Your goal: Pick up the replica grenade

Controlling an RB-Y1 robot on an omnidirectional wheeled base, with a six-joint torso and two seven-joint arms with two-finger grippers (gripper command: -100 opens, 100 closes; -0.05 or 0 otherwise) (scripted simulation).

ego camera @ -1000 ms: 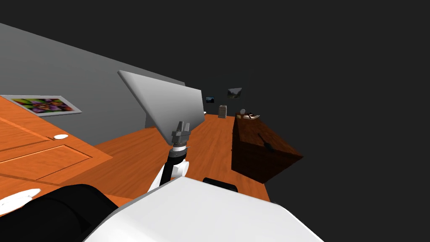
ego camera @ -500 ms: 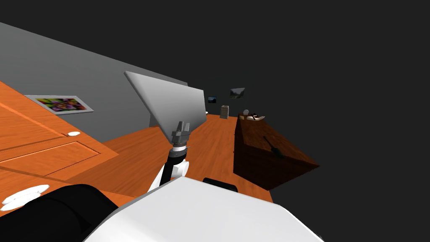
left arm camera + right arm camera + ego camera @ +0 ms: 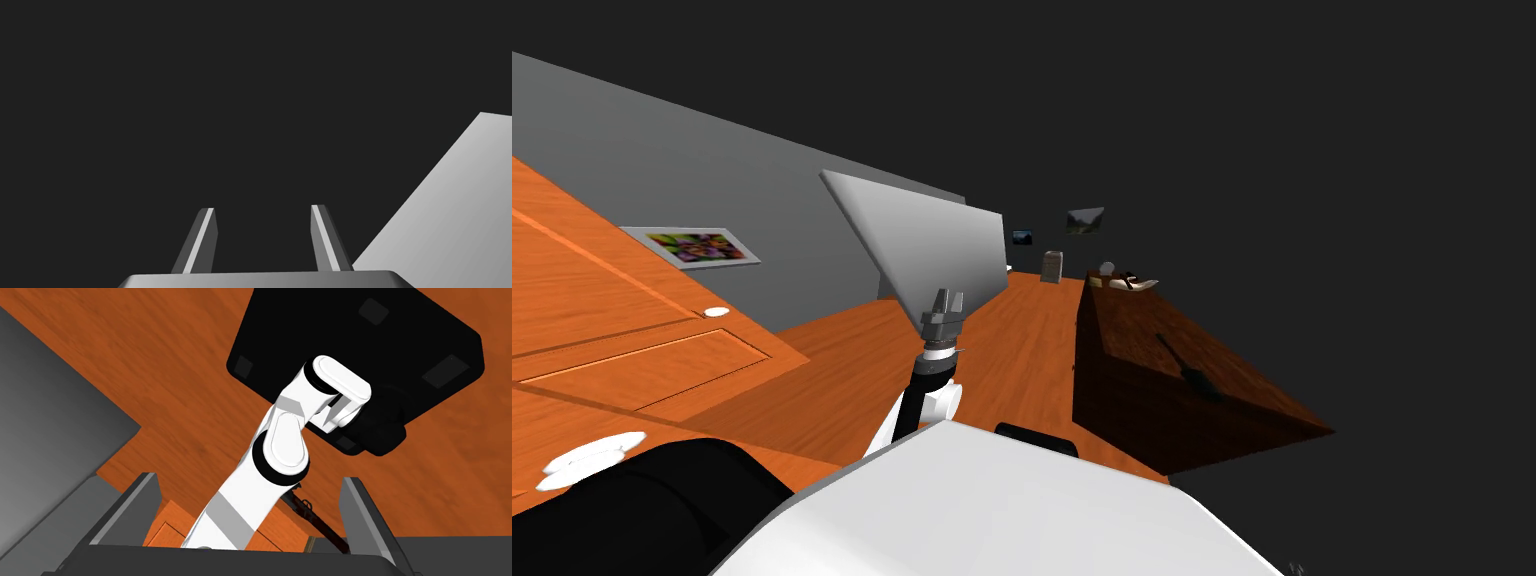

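Holding the left gripper [image 3: 947, 295] raised ahead of me, I have its fingers moderately apart with nothing between them. I judge this to be a carrying pose, kept high and close so the arm clears furniture while I get near. Just beyond it stands the end of a grey panel [image 3: 932, 240], whose edge also shows beside the fingers in the left wrist view. The right gripper [image 3: 250, 480] points down at the orange wooden floor [image 3: 1022, 350], fingers wide and empty. It looks tucked out of the way, since the left arm appears to be the one set up for reaching. Further out, on my right, is a dark brown wooden surface [image 3: 1152, 330]. Lying flat on it, near the close end of the top, is a thin dark stick with a thicker end, which I take for the grenade [image 3: 1187, 372]. It rests on its side because the long handle would not stand. A few pale things [image 3: 1127, 284] sit at the far end, well apart from it. The grenade is well apart from both grippers, so I judge the approach unfinished. A grasp would call for coming down across the handle. On my left are an orange door [image 3: 632, 340] and a colourful picture [image 3: 694, 245] on the grey wall.
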